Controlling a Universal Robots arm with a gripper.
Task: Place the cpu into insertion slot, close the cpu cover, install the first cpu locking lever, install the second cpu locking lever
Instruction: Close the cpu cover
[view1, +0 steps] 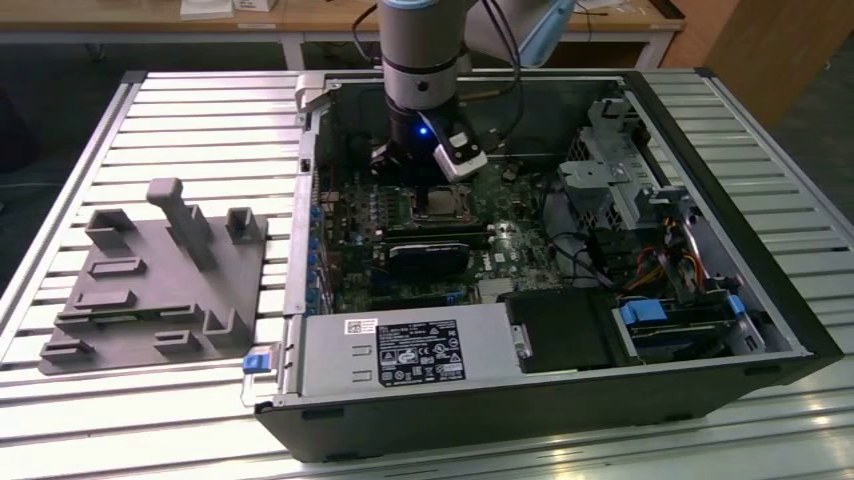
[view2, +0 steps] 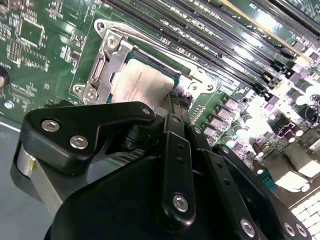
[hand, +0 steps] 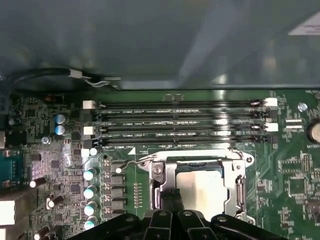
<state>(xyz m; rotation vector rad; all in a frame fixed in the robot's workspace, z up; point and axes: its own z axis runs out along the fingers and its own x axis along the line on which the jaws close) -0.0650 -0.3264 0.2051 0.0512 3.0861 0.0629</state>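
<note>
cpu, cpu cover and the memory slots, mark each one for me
cpu (hand: 206, 187): first wrist view, middle of its pale metal face.
cpu cover (view2: 106, 64): second wrist view, on the frame's side band beside the cpu.
memory slots (hand: 175, 122): first wrist view, midway along the long black rows.

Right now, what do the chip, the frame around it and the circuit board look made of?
The chip: likely metal, matte pale silver-beige, soft glare. The frame: probably stamped steel, bright, sharp highlights. The circuit board: seemingly laminate, glossy green with fine traces.
</note>
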